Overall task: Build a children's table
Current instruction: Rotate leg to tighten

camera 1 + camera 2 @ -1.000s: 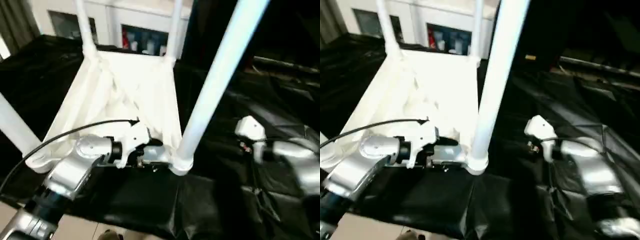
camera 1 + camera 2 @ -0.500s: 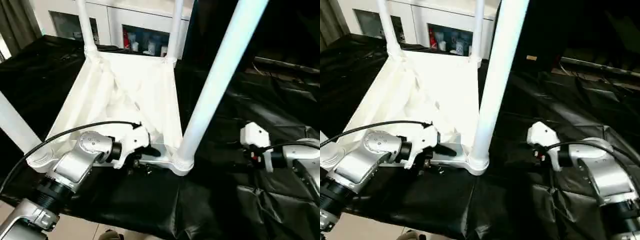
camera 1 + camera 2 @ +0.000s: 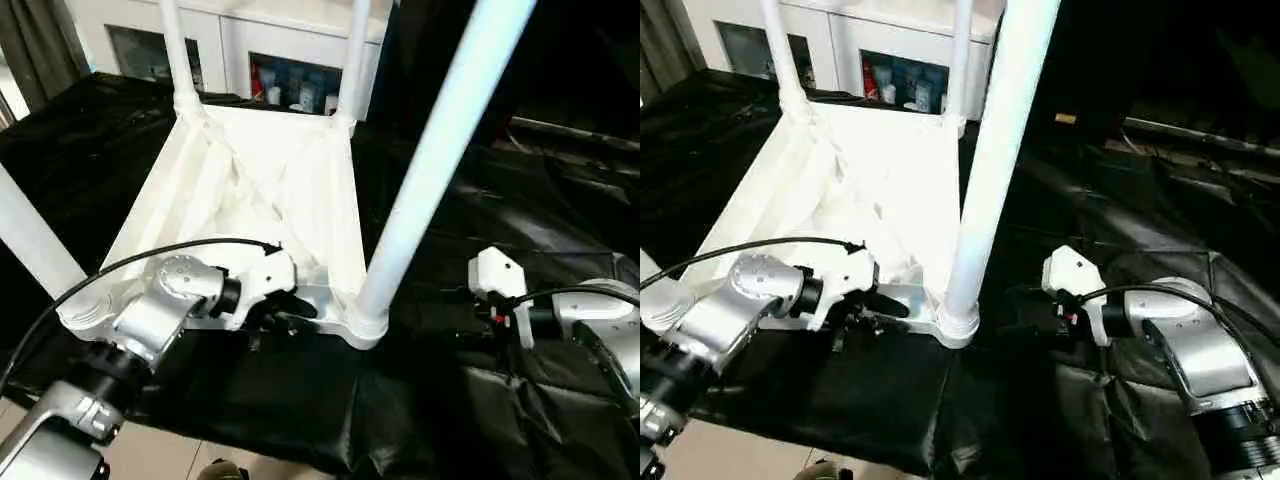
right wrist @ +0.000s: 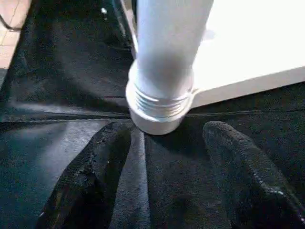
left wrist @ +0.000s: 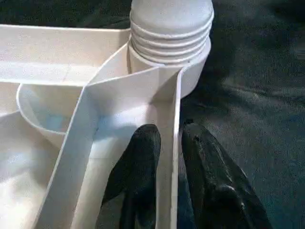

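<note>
surface: black-draped work table (image 3: 500, 420) | on it: upturned children's table (image 3: 260, 190)

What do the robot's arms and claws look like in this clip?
Both forearms are silver metal cylinders with black joint rings. Each wrist ends in a white plastic block. A thin black cable loops over the left arm and another over the right arm. Each claw has two black, rough-surfaced fingers.

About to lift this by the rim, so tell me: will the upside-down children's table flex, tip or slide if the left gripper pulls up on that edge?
The rim is a thin wall between the left gripper fingers, so it may flex. Four upright legs probably don't make it top-heavy or tippy. The tabletop lies on slack black cloth, which could bunch or slide.
</note>
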Controlling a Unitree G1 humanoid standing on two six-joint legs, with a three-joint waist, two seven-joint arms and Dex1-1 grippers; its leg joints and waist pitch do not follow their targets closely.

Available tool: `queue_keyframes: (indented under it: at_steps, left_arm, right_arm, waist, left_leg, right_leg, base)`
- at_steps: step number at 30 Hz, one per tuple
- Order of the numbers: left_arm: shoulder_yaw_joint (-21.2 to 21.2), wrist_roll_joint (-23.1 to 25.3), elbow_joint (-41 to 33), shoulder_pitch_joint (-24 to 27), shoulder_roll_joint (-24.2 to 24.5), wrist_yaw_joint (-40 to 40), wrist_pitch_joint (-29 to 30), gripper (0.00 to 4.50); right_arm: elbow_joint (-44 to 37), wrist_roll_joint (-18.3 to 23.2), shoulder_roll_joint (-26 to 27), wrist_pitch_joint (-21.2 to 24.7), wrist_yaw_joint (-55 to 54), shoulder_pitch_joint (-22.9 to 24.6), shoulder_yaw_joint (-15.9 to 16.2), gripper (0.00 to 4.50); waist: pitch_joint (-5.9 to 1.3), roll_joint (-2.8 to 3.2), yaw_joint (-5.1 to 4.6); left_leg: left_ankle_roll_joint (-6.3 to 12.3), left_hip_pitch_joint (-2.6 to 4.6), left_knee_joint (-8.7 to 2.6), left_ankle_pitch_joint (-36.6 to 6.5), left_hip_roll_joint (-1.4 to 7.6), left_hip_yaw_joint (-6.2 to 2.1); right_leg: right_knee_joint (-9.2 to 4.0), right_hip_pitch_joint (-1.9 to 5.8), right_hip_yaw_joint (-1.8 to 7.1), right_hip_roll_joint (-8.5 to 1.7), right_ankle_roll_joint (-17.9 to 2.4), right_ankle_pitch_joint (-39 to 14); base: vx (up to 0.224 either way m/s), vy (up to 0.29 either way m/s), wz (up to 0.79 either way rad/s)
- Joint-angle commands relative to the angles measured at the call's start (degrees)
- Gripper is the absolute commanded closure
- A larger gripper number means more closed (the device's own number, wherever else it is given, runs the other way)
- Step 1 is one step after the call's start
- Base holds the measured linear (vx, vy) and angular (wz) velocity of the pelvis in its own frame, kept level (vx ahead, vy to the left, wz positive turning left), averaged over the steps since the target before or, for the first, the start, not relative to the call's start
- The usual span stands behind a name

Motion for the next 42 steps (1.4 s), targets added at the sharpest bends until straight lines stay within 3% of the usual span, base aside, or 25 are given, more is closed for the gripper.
queue_keyframes:
  at_steps: [1, 4, 8, 11, 13, 17, 18, 21, 23, 27, 30, 32, 33, 34, 36, 38, 40, 41, 42]
  left_arm:
    - [0.5, 2.6, 2.4, -0.1, 1.2, 0.2, 0.3, 3.78]
    - [0.4, 3.0, 2.8, -0.4, 1.8, 0.2, 0.0, 4.15]
    - [0.2, 4.1, 3.5, -0.8, 2.3, 0.3, -0.9, 4.26]
    - [0.2, 4.4, 3.6, -1.1, 2.6, 0.3, -1.2, 4.39]
    - [0.3, 4.4, 3.3, -1.3, 2.5, 0.2, -1.2, 4.39]
    - [1.7, 2.8, 2.8, -1.5, 1.2, 0.0, -1.0, 4.39]
    - [2.1, 2.4, 2.8, -1.6, 0.9, 0.0, -0.9, 4.39]
    - [3.0, 1.0, 2.6, -1.5, -0.2, -0.3, -0.9, 4.46]
    - [3.1, 0.7, 2.5, -1.5, -0.4, -0.3, -0.7, 4.50]
    - [3.1, 0.5, 2.8, -1.4, -1.7, 0.5, -0.3, 4.50]
    - [2.9, 1.0, 2.7, -1.2, -2.0, 0.8, -0.3, 4.50]
    - [3.2, 1.3, 1.4, -0.6, -2.2, 1.3, 0.3, 4.50]
    - [3.4, 1.3, 0.8, -0.4, -2.1, 1.4, 0.5, 4.50]
    - [3.9, 1.2, 0.3, 0.0, -1.8, 1.3, 0.6, 4.50]
    - [4.3, 1.1, 0.2, 0.3, -1.3, 1.0, 0.2, 4.50]
    - [4.6, 1.5, -0.1, 1.4, -0.4, 1.3, -0.9, 4.50]
    - [4.7, 2.2, -1.3, 2.2, -0.4, 2.4, -1.3, 4.50]
    - [4.9, 2.1, -1.9, 2.3, -0.5, 2.8, -1.3, 4.50]
    - [4.9, 2.1, -1.9, 2.3, -0.5, 2.8, -1.3, 4.50]
  right_arm:
    - [-1.0, 0.0, -0.8, 0.4, 0.1, 0.1, -0.1, 1.67]
    - [-1.0, 0.1, -0.9, 0.4, 0.0, -0.1, 0.0, 1.67]
    - [-0.9, 0.2, -0.9, 0.2, -0.1, -0.2, 0.2, 1.67]
    - [-0.7, 0.2, -0.8, 0.1, -0.2, -0.4, 0.2, 1.67]
    - [-0.6, 0.2, -0.7, 0.1, -0.2, -0.5, 0.2, 1.67]
    - [-0.4, 1.1, 0.0, 0.1, -0.4, -0.6, -0.3, 1.67]
    - [-0.3, 1.4, 0.2, 0.3, -0.5, -0.6, -0.5, 1.67]
    - [-0.2, 3.7, 1.6, 2.6, -1.3, -0.1, -1.6, 1.50]
    - [-0.3, 4.0, 2.0, 3.0, -1.8, 0.1, -1.8, 1.40]
    - [-0.7, 3.9, 4.3, 2.9, -4.2, 1.3, -1.5, 0.97]
    - [-0.4, 2.6, 5.2, 2.0, -6.1, 1.3, -1.0, 0.90]
    - [1.2, 0.0, 8.5, -0.5, -11.0, 0.2, -0.1, 0.90]
    - [1.8, -0.4, 9.7, -0.6, -12.5, -0.3, 0.1, 0.90]
    - [2.7, -1.2, 10.9, -1.7, -13.8, -0.8, 0.6, 0.90]
    - [3.1, -1.8, 11.8, -2.3, -14.7, -1.1, 1.1, 0.90]
    - [5.2, -3.6, 14.3, -3.5, -17.4, -2.0, 2.6, 0.90]
    - [6.5, -4.7, 15.8, -4.3, -18.8, -2.4, 3.5, 0.90]
    - [6.8, -4.9, 16.3, -4.6, -18.9, -2.7, 4.0, 0.90]
    - [6.8, -4.9, 16.3, -4.6, -18.9, -2.7, 4.0, 0.90]
  waist:
    - [-3.47, 0.06, 0.15]
    - [-3.22, 0.10, -0.03]
    - [-3.19, 0.09, -0.38]
    - [-3.20, 0.69, -0.93]
    - [-3.28, 0.77, -1.25]
    - [-3.11, 0.62, -1.46]
    - [-3.16, 0.59, -1.37]
    - [-3.24, 0.76, -1.32]
    - [-3.31, 0.73, -1.24]
    - [-2.60, 0.65, -1.15]
    - [-2.41, 0.61, -1.18]
    - [-1.99, -0.41, -1.36]
    - [-2.02, 0.22, -1.35]
    - [-1.93, 0.04, -1.50]
    - [-1.79, 0.29, -1.58]
    - [-0.89, 0.67, -1.71]
    - [-1.04, 0.21, -1.80]
    - [-0.68, -0.25, -1.82]
    - [-0.33, 0.01, -1.87]
  left_leg:
    - [0.20, 0.74, -3.84, -17.6, 1.12, -1.14]
    - [-0.21, 1.16, -3.71, -19.8, 0.93, -1.39]
    - [-0.32, 1.22, -3.76, -21.1, 0.79, -1.78]
    - [-0.39, 1.20, -4.31, -23.0, 1.14, -2.39]
    - [-0.65, 1.10, -4.76, -24.8, 1.38, -2.89]
    - [-0.62, 1.52, -4.63, -26.1, 1.21, -2.77]
    - [-0.31, 1.91, -4.31, -26.2, 1.01, -2.56]
    - [-0.23, 1.94, -4.47, -26.3, 1.22, -2.60]
    - [-0.25, 1.97, -4.44, -26.2, 1.26, -2.60]
    - [0.15, 1.82, -4.75, -25.7, 1.26, -2.34]
    - [0.16, 1.76, -4.84, -25.2, 1.29, -2.37]
    - [0.37, 1.59, -4.91, -24.7, 1.26, -2.28]
    - [0.14, 1.84, -4.86, -24.8, 1.15, -2.30]
    - [0.04, 1.55, -4.97, -24.6, 1.17, -2.42]
    - [-0.21, 1.86, -5.03, -25.5, 1.19, -2.44]
    - [-0.45, 1.63, -5.49, -27.3, 1.20, -2.65]
    - [-0.36, 1.66, -5.35, -26.9, 1.07, -2.66]
    - [-0.18, 1.68, -5.46, -26.8, 1.07, -2.59]
    - [-0.09, 1.73, -5.48, -26.8, 0.98, -2.65]
  right_leg:
    - [-6.18, 2.02, 1.84, -3.87, -4.8, -31.9]
    - [-6.99, 1.67, 1.35, -4.00, -2.9, -37.7]
    - [-7.53, 1.64, 0.76, -4.04, -1.9, -39.6]
    - [-7.70, 2.26, -0.08, -4.31, -3.1, -37.5]
    - [-7.68, 2.91, -0.75, -4.56, -4.0, -35.0]
    - [-7.94, 2.62, -0.93, -4.62, -4.7, -34.6]
    - [-8.35, 2.51, -1.38, -4.82, -4.2, -35.7]
    - [-8.35, 2.65, -1.87, -5.06, -4.6, -34.0]
    - [-8.15, 2.62, -1.90, -5.17, -4.9, -33.3]
    - [-7.92, 2.31, -1.44, -5.16, -5.8, -31.8]
    - [-7.80, 2.27, -1.39, -5.22, -5.6, -32.1]
    - [-7.84, 2.01, -1.31, -5.26, -5.1, -33.4]
    - [-8.00, 1.90, -1.41, -5.43, -4.8, -34.8]
    - [-8.06, 2.06, -1.45, -5.41, -4.4, -35.0]
    - [-8.17, 1.72, -1.45, -5.39, -4.1, -35.6]
    - [-8.30, 1.49, -1.40, -5.24, -3.8, -35.9]
    - [-8.15, 1.72, -1.30, -5.47, -3.4, -36.5]
    - [-8.35, 1.43, -1.23, -5.58, -3.3, -37.2]
    - [-8.54, 1.34, -1.21, -5.61, -2.9, -38.7]
  base:
    - [0.000, 0.000, 0.00]
    - [0.000, 0.000, 0.00]
    - [0.000, 0.000, 0.00]
    - [0.000, 0.000, 0.00]
    - [0.000, 0.000, 0.00]
    - [0.000, 0.000, 0.00]
    - [0.000, 0.000, 0.00]
    - [0.000, 0.000, 0.00]
    - [0.000, 0.000, 0.00]
    - [0.000, 0.000, 0.00]
    - [0.000, 0.000, 0.00]
    - [0.000, 0.000, 0.00]
    - [0.000, 0.000, 0.00]
    - [0.000, 0.000, 0.00]
    - [0.000, 0.000, 0.00]
    - [0.000, 0.000, 0.00]
    - [0.000, 0.000, 0.00]
    - [0.000, 0.000, 0.00]
    - [0.000, 0.000, 0.00]
